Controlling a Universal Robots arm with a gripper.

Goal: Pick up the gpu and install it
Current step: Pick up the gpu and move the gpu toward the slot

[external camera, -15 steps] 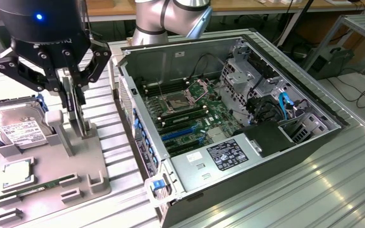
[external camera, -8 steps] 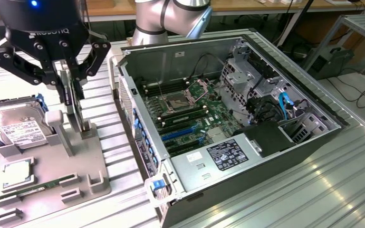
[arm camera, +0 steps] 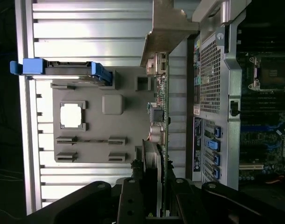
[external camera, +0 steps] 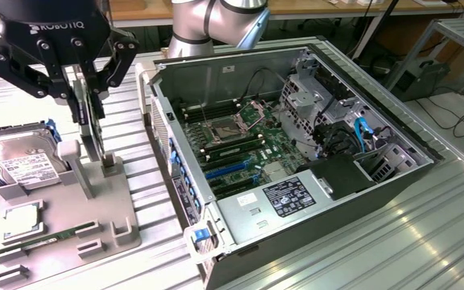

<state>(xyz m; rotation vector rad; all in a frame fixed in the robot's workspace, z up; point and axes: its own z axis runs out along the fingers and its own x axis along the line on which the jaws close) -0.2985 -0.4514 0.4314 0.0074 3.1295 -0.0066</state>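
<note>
Pick-up step: I had the hand closed partway, pinching the gpu. The card stood upright, edge-on, at its slot in the gray holder beside the open computer case. I judged the posts demanded a straight vertical pull.

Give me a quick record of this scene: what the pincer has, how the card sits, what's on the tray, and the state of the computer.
pincer: shut on the gpu
gpu pose: upright, edge-on, metal bracket end seen in the wrist view
gpu place: at the grey tray stands; lifted clear or not, cannot tell
also on tray: hard drive, memory stick
computer case: open, motherboard exposed, on the exterior view's right
install: not yet done
</note>
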